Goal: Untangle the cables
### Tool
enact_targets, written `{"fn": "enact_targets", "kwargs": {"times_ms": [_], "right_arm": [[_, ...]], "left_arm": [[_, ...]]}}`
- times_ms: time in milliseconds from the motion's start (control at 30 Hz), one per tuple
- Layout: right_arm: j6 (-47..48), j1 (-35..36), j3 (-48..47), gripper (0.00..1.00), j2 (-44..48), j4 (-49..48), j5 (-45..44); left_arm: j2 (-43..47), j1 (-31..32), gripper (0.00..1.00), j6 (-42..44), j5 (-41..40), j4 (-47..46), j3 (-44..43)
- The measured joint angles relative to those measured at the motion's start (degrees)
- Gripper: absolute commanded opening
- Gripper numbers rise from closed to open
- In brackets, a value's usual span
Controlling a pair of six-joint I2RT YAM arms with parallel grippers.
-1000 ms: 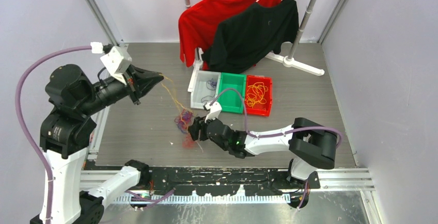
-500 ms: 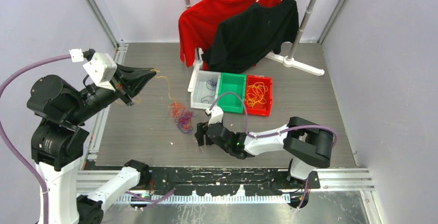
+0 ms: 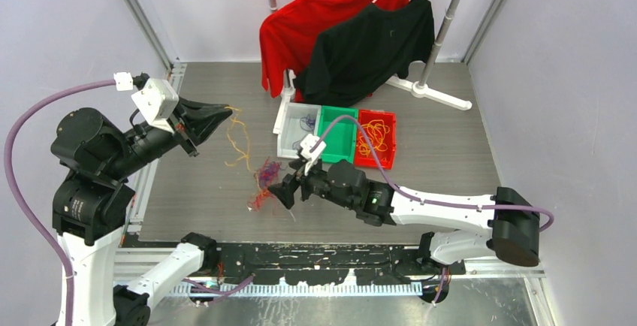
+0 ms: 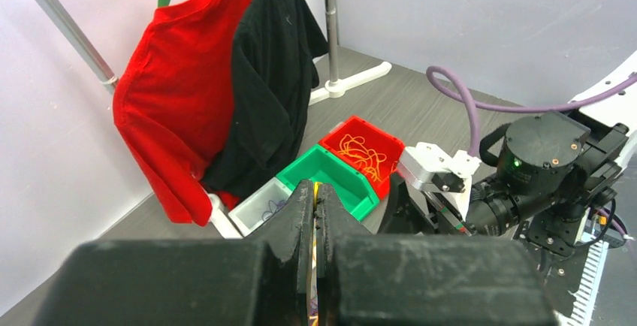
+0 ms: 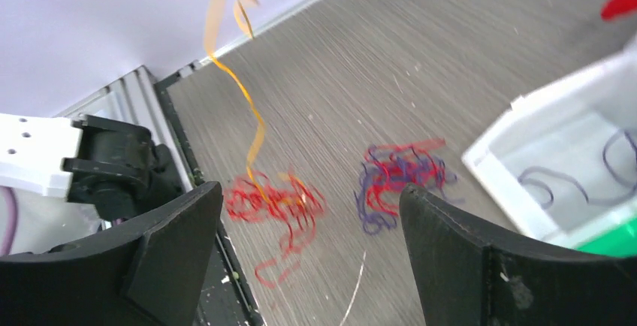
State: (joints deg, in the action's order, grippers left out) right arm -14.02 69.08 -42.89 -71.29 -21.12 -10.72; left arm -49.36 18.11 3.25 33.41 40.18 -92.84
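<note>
A yellow-orange cable (image 3: 239, 140) hangs from my left gripper (image 3: 224, 109), which is shut on it above the left of the table. In the left wrist view the yellow strand (image 4: 316, 188) shows between the closed jaws of the left gripper (image 4: 315, 194). Below it on the table lie a purple-and-red tangle (image 3: 268, 170) and a dark red bunch (image 3: 259, 199). My right gripper (image 3: 283, 191) hovers just right of them, open and holding nothing. In the right wrist view the right gripper (image 5: 312, 194) frames the red bunch (image 5: 279, 207) and the purple-red tangle (image 5: 396, 179), and the orange strand (image 5: 239, 89) rises from the red bunch.
Three bins stand in a row behind the tangle: white (image 3: 289, 144) with purple wires, green (image 3: 336, 136), and red (image 3: 390, 146) with orange wires. A red shirt (image 3: 297, 29) and a black shirt (image 3: 368, 44) hang on a rack at the back. Walls close in on both sides.
My right gripper has opened and let go of the tangle, its arm rising. The left gripper still holds the yellow-orange cable above the purple and red bunches.
</note>
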Motion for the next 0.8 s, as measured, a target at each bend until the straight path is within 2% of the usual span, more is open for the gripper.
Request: {"fn": "enact_targets", "kwargs": {"times_ms": [267,500,800], "right_arm": [[7.87,0.0,-12.07,0.91,-5.68,3.19,7.72],[9.44,-0.44,-17.0,0.77,-12.94,3.43,8.5],[8.5,-1.57,-16.57,0.61,-14.4,2.62,8.9]], "left_arm": [[0.0,0.0,0.0,-2.58,2.47,-0.02,-0.02],[0.0,0.0,0.0,-5.07,5.35,0.0,-0.09],[-0.26,0.0,0.0,-8.63,8.57,-0.17,-2.71]]}}
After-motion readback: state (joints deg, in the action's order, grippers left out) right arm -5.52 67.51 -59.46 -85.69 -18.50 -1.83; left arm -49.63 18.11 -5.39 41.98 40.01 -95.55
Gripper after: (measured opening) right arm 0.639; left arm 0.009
